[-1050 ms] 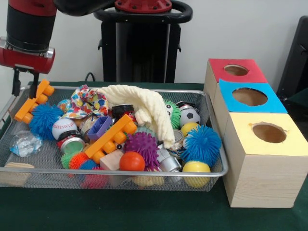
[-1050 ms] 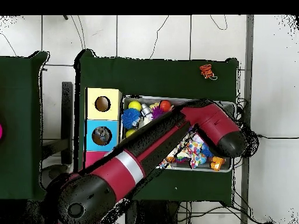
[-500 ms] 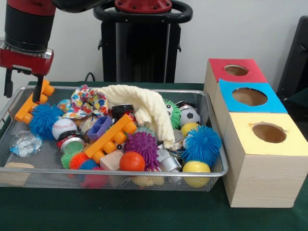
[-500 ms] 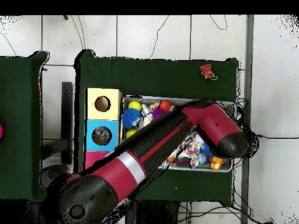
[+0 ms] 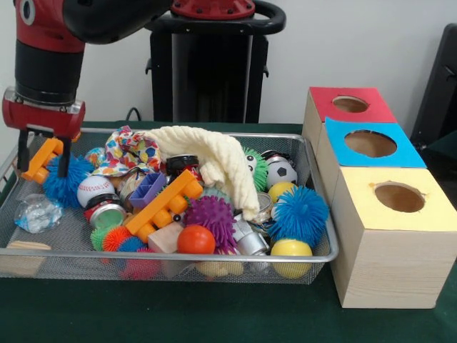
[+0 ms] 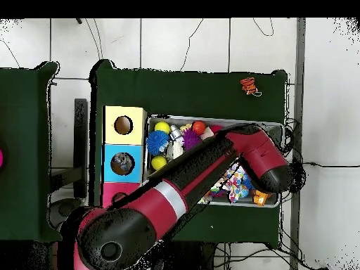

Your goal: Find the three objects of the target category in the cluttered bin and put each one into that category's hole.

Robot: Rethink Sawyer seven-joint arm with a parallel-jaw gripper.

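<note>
Now the orange toy block piece (image 5: 41,158) sits at the far left corner of the wire mesh bin (image 5: 178,255), tilted, and the gripper (image 5: 44,152) stands spread around it, one dark finger on each side; whether the fingers press on it cannot be told. Just beside it, toward the bin's middle, lies a blue spiky ball (image 5: 63,180), with a baseball (image 5: 95,190) next to that. A longer orange block bar (image 5: 165,202) lies slanted across the middle of the pile, touching a purple block (image 5: 148,189) and close to a purple spiky ball (image 5: 211,218). A cream cloth (image 5: 211,163) drapes over the back of the heap, beside a patterned fabric (image 5: 128,151). Near the front wall rest an orange ball (image 5: 196,239) and a yellow ball (image 5: 290,250), with a second blue spiky ball (image 5: 298,213) above the latter. A crumpled clear plastic bag (image 5: 36,213) lies at the left end of the bin.

Right of the bin three wooden boxes stand in a row on the green bench (image 5: 214,318): a yellow-topped box (image 5: 396,207) nearest, a blue-topped box (image 5: 371,145) behind it, and a red-topped box (image 5: 350,105) farthest, each with a round hole. From overhead, the red and black arm (image 6: 190,184) stretches diagonally over the bin.
</note>
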